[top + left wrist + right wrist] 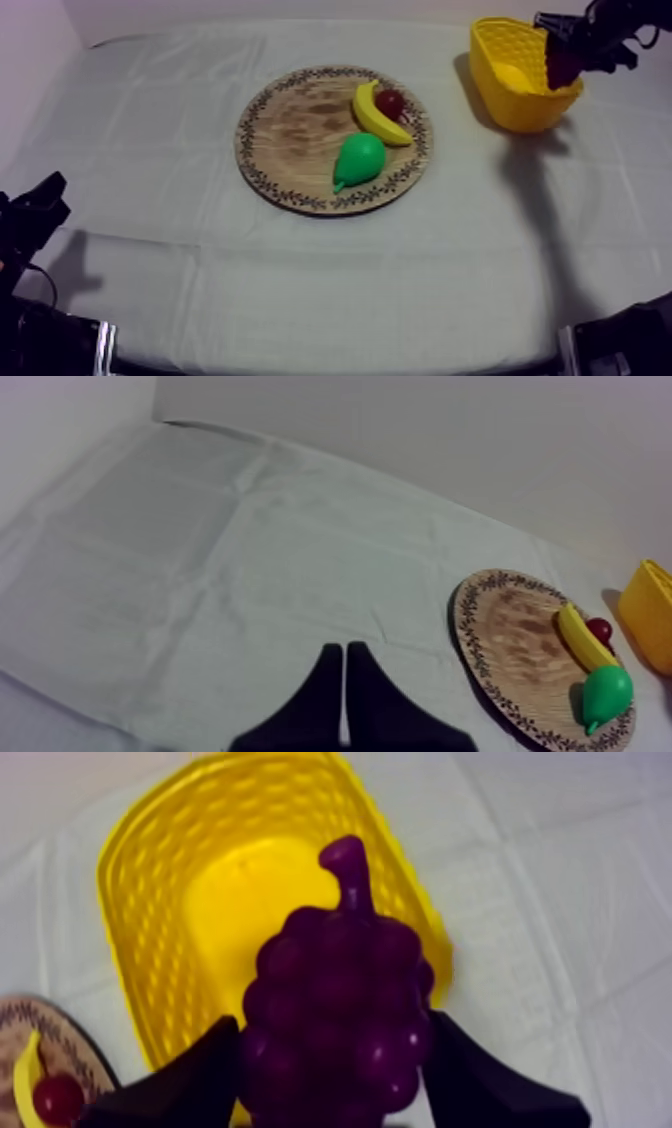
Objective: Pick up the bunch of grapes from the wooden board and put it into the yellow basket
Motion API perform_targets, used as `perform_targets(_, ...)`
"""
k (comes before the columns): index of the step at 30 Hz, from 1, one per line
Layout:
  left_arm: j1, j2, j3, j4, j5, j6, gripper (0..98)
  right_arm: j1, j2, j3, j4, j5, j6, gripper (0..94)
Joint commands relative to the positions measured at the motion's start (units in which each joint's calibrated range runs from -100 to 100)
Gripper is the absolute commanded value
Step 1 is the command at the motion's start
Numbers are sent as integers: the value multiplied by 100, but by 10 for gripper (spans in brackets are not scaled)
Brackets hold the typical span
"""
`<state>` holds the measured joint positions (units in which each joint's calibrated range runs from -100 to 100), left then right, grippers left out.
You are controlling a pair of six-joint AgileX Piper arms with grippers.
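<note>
The right tool (330, 1020) is closed round the bunch of grapes (340, 982), one black finger on each side of the widest part of the cluster, with the stem pointing away from the wrist. In the top view the arm reaches in at the upper right of the frame and holds the bunch over the yellow basket (505, 100), above its right rim. The right wrist view looks past the bunch into the basket's open mouth. The grapes are clear of the wooden board (290, 130), so the carry looks nearly finished and the release is what remains.

The bunch looks like a moulded toy, probably light and stiff, with a glossy, bumpy surface. A hold across the broad middle suits it, since the fingers can seat between the berries. The thin stem would likely be a poorer place to grip, and the shiny skin could slip if the hold were shallow.

The left tool (343, 661) rests at the lower left of the top view, its fingers together as a narrow wedge over bare bench (150, 100). A banana (375, 115), a pear (358, 160) and a small red fruit (391, 102) lie on the board.
</note>
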<state>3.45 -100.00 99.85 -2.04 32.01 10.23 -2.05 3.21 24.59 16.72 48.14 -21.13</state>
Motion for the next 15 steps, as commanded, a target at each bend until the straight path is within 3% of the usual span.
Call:
perform_targets(1, -2, 0, 3, 2, 0, -1, 1, 23, 338, -554, -4, 20, 36, 295)
perform_targets(15, -2, 0, 3, 2, 0, -4, 1, -80, 2097, -2345, 23, 37, 70, 297)
